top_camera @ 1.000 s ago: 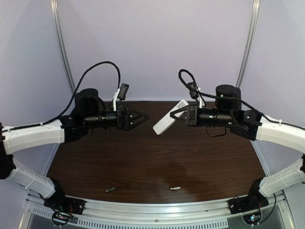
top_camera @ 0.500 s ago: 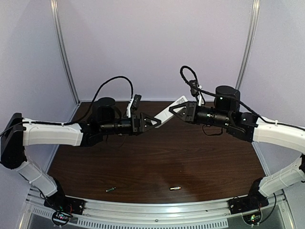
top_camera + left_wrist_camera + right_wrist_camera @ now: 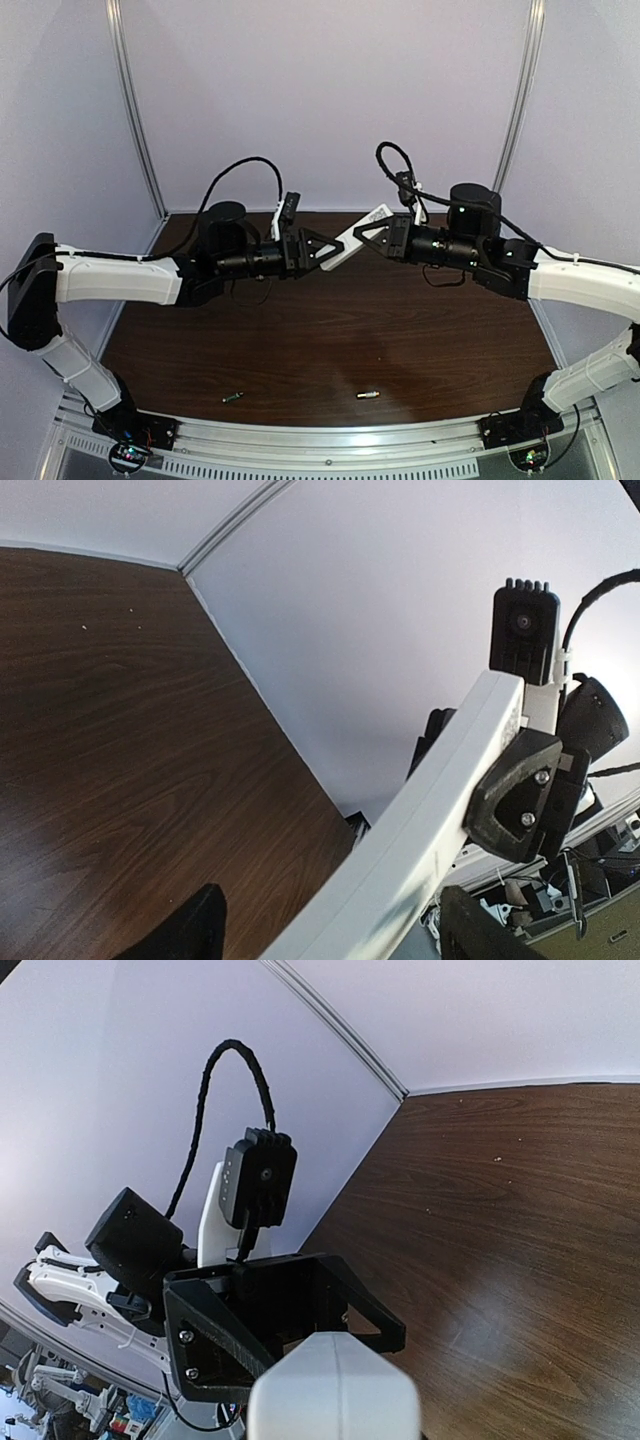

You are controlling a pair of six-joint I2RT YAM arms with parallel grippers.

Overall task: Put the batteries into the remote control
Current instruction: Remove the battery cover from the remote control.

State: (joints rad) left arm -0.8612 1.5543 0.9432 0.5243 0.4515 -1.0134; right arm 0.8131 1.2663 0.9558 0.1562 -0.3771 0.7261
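Left gripper (image 3: 328, 247): raised above the table (image 3: 330, 330), pointing right. Jaws spread, with the low end of the remote control (image 3: 348, 243) between them. In the left wrist view both fingers (image 3: 190, 930) stand off the white bar; no grip seen.

Remote control: count one, held in the air at mid-table, well above the surface. Long axis runs diagonally, low end toward the left gripper, high end up and right toward the back wall.

Right gripper (image 3: 366, 232): pointing left, clamped narrow across the remote control's upper half, carrying it.

Batteries (image 3: 233, 398): count two, lying flat near the front edge, well apart, far from both grippers. The second (image 3: 368, 394) is right of centre. Long axes roughly left to right.
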